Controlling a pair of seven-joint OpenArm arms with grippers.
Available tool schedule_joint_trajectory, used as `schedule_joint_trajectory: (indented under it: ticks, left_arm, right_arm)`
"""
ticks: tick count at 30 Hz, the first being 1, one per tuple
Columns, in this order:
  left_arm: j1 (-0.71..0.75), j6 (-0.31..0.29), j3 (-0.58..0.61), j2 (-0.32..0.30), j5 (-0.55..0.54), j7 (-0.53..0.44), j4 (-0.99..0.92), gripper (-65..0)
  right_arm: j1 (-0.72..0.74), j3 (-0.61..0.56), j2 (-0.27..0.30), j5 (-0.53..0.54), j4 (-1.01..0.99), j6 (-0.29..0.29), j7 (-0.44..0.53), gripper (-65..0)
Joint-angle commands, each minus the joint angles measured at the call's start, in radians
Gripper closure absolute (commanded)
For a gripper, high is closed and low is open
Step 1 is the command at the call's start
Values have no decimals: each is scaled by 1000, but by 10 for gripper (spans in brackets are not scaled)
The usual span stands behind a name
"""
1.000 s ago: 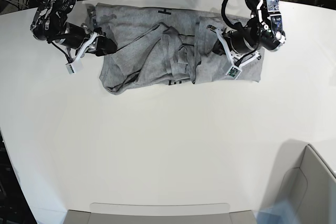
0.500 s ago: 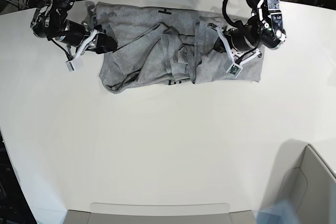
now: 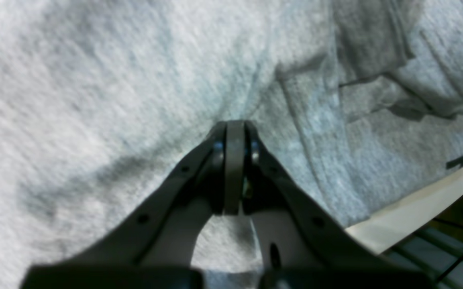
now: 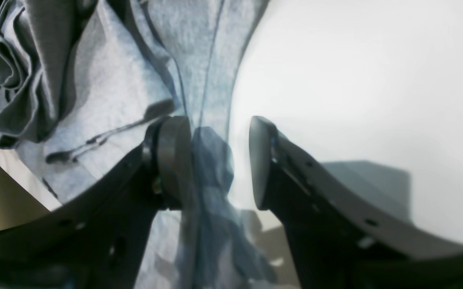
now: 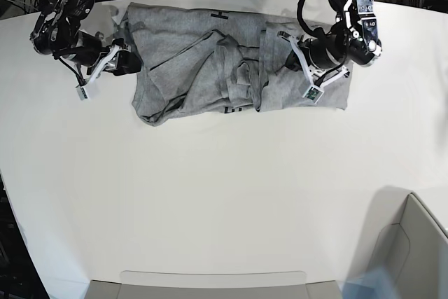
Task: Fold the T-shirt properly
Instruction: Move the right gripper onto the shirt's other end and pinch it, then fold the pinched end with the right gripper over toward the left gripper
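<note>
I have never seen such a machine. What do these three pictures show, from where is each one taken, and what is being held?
It is a robot with two arms at a white table. One picture looks down from above; there the left hand is on the picture's right side and the right hand on the left side. The other two come from small cameras on the wrists, so each looks along its own hand. A crumpled grey T-shirt lies at the far edge of the table. The left hand is shut and rests on the cloth; whether it pinches any cloth I cannot tell. The right hand is open at the edge of the T-shirt and holds nothing.
</note>
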Motion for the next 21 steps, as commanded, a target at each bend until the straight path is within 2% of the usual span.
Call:
schedule_joint_trajectory:
  ticks: [1,7,18,21]
  left_arm:
    - [-7,-1,1,-4,-9,-14,15,0]
    - [-7,-1,2,-4,-9,-14,15,0]
    - [-7,-1,2,-4,-9,-12,13,0]
    - [-7,-1,-2,-4,-9,-12,16,0]
  right_arm:
    - [18,-17,4,-17,-11,15,-11,-246]
    - [27,-138,-4,-20,-105,15,-11,-246]
    - [19,-301,-50,-26,-109,15,-11,-242]
    - [11,-350,-56,-26,-109,15,-11,-162]
